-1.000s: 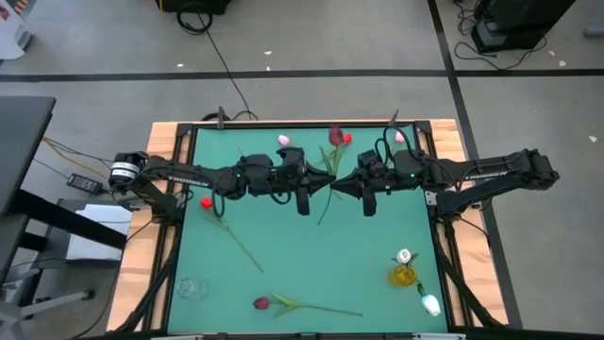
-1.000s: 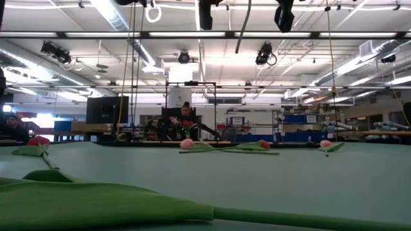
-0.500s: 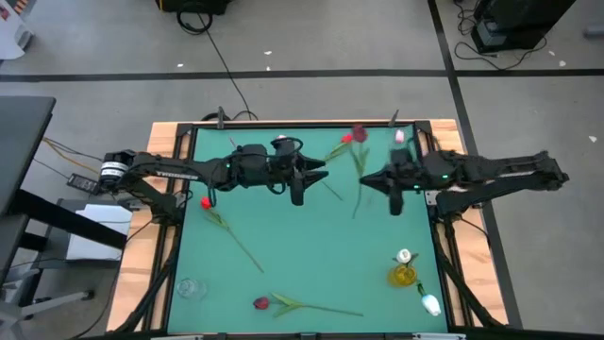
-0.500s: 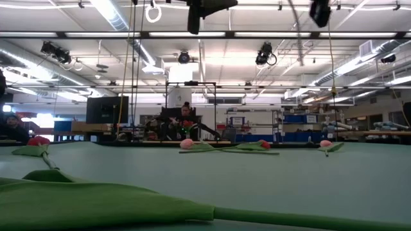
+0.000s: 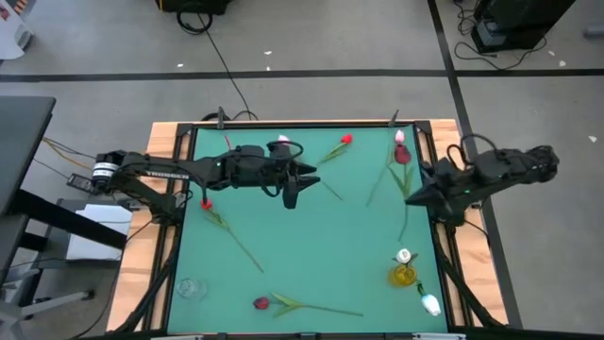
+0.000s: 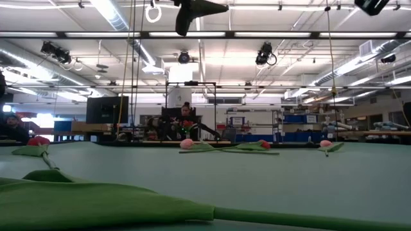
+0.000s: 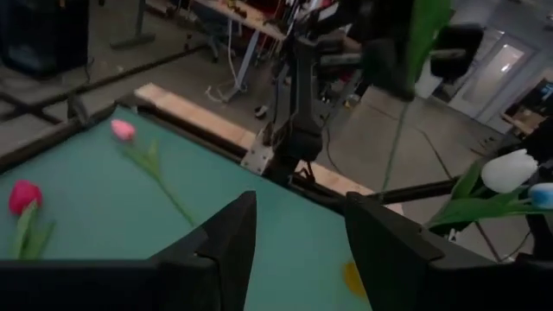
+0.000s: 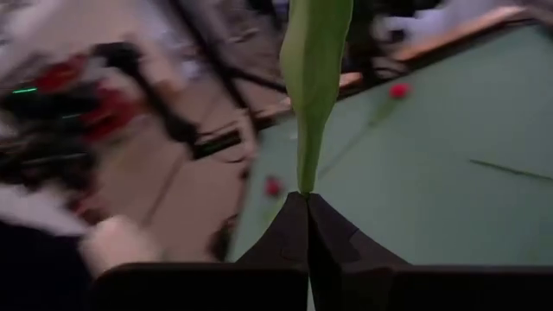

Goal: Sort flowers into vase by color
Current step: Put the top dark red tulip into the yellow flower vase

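in the high view, the right end effector (image 5: 415, 195) was at the right edge of the counter (image 5: 311, 236), clenched on the stem of a dark red tulip (image 5: 402, 157). the long axis of this tulip ran almost along the counter's right edge, with the bud toward the far side and the stem end hanging toward the near side. the yellow vase (image 5: 404, 275) stood at the near right corner, straight on the near side from the right end effector, with two white flowers (image 5: 404, 255) in it already. the second white tulip (image 5: 430, 304) leaned out over the side of the vase. i judged that the right arm was much nearer to this vase than the left one. the left end effector (image 5: 293, 196) hovered over the far middle of the counter, released and empty. a clear vase (image 5: 190, 288) stood at the near left corner, well apart from both arms.

in the low view, only pink and red buds lay far back on the counter, and a big green leaf (image 6: 96, 202) lay close to the camera.

in the left wrist view, the two fingers (image 7: 226, 238) stood apart with nothing between them.

in the right wrist view, the fingers met on a green leaf (image 8: 313, 69), which rose upright from them. the bud itself was not seen here.
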`<control>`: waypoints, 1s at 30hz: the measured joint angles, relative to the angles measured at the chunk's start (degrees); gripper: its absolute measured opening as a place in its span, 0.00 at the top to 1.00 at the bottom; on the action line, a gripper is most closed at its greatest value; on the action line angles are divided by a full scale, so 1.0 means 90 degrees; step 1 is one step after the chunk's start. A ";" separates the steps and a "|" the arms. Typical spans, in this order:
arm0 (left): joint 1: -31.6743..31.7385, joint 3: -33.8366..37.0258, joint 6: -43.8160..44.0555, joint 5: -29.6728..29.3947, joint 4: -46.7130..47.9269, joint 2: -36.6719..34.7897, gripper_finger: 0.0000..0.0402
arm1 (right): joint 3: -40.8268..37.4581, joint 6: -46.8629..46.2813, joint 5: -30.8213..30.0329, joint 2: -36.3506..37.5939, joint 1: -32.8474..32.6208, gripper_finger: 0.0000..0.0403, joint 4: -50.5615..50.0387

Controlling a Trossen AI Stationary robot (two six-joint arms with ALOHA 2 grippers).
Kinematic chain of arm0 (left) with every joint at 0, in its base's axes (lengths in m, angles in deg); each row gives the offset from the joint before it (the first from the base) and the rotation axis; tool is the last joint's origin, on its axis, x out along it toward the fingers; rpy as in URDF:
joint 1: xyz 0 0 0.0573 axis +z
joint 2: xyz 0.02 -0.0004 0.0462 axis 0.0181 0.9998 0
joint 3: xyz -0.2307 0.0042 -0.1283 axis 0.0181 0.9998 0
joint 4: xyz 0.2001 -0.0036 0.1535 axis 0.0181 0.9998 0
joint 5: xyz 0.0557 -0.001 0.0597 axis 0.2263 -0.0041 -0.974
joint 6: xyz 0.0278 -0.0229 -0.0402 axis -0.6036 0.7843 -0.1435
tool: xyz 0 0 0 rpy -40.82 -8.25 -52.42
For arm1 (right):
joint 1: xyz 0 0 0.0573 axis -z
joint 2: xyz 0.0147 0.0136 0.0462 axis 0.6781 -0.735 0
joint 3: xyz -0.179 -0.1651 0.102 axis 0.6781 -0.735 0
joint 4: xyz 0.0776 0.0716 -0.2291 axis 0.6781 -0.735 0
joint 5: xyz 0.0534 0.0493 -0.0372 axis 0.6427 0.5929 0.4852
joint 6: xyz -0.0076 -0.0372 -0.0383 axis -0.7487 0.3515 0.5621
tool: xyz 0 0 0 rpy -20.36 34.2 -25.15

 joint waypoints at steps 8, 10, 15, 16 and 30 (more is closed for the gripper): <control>0.0005 0.0002 0.0154 -0.0006 0.0134 0.0010 0.54 | -0.0105 0.0068 0.0645 0.0241 -0.0838 1.00 -0.0067; 0.0006 0.0002 0.0117 -0.0006 0.0170 0.0010 0.54 | -0.0225 0.0096 0.0657 0.0238 -0.1067 1.00 -0.0083; 0.0017 0.0001 -0.0010 -0.0012 0.0490 0.0012 0.54 | -0.0695 0.0306 0.0342 0.0237 -0.1599 1.00 0.0455; 0.0017 0.0000 -0.0003 -0.0044 0.0524 0.0012 0.54 | -0.0796 0.0336 0.0285 0.0232 -0.1700 1.00 0.0656; 0.0242 0.0000 0.0134 -0.0247 0.0552 0.0012 0.54 | -0.1207 0.0577 -0.0621 0.0091 -0.2948 1.00 0.1233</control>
